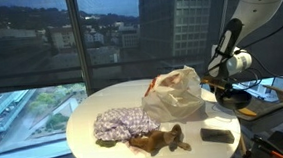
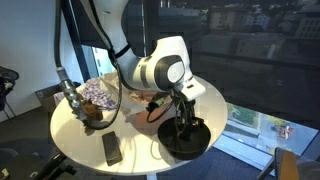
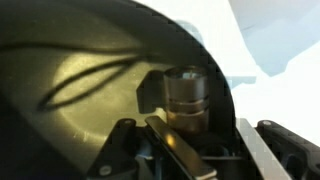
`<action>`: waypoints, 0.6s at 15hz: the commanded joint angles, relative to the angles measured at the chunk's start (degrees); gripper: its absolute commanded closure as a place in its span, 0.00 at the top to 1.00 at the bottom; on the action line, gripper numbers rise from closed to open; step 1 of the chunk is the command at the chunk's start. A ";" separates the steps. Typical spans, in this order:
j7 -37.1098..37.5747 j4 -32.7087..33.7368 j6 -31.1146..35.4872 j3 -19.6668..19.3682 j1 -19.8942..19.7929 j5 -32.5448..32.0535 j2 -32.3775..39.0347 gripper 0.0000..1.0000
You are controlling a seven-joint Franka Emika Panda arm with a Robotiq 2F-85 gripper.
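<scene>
The robot's hand (image 2: 181,124) is reaching down into a black pan (image 2: 190,143) by the rim of a round white tabletop (image 1: 92,111), beside a tall window (image 1: 39,46). In the wrist view the jaws are drawn together to a narrow close, and a short metal knob (image 3: 186,95) is standing just beyond the tips. Whether anything is pinched between them cannot be told from here.

The pan is looking rigid and glossy, probably metal: hard, not fragile, with some weight, and likely slick on its curved wall. The knob is looking like the surest place to take hold, squarely across its sides. It is small and smooth, so an off-centre pinch could be letting it twist or slip.

A crumpled plastic bag (image 1: 178,94) is lying just beside the pan toward the middle of the tabletop. It is light and soft enough to be dragged along by a passing arm. A black bar (image 1: 217,135) is lying near the front rim, while a brown soft toy (image 1: 158,141) and a patterned cloth (image 1: 120,125) are resting well apart from the pan. Open room is lying straight above the pan and between the bag and the bar; on the outer side the rim is leaving little margin.
</scene>
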 commanded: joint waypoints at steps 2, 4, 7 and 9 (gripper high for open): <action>2.54 -6.28 -4.49 -7.21 5.34 -8.72 -9.82 0.02; 6.38 -8.34 -5.87 -11.48 8.47 -16.07 -13.87 0.01; 15.10 -9.74 -11.53 -20.55 16.61 -31.08 -20.41 0.01; 20.77 -9.37 -17.40 -23.59 20.49 -40.66 -25.39 0.02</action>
